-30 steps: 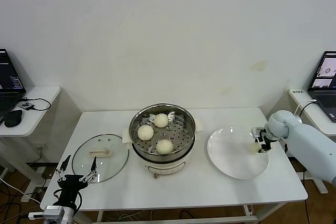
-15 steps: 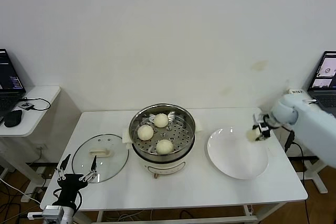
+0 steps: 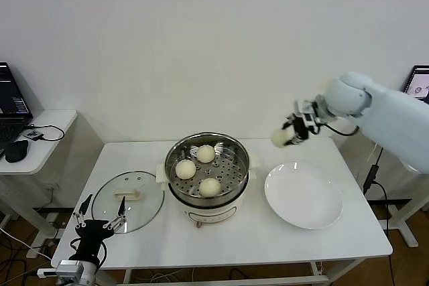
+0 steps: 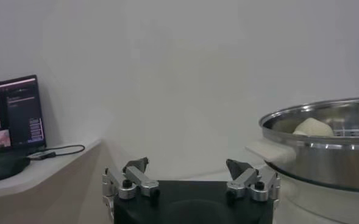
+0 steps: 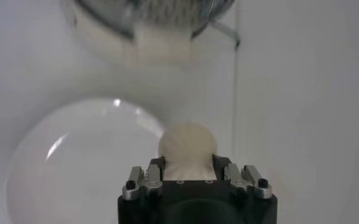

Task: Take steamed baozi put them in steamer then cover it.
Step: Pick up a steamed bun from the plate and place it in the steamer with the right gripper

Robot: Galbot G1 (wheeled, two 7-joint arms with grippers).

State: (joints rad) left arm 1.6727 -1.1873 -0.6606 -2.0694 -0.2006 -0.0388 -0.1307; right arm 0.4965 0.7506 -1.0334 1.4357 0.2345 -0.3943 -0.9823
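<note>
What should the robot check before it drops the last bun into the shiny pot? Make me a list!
1. Bun held tight: the right gripper is shut on the fourth baozi. Ok.
2. Bun over the pot: it hangs in the air between the plate and the steamer, not above the tray. Not ok.
3. Room inside: three baozi sit in the tray with an open spot. Ok.
4. Lid off: the cover lies on the table beside the steamer. Ok.
5. Left gripper out of the way, open near the cover. Ok.
</note>
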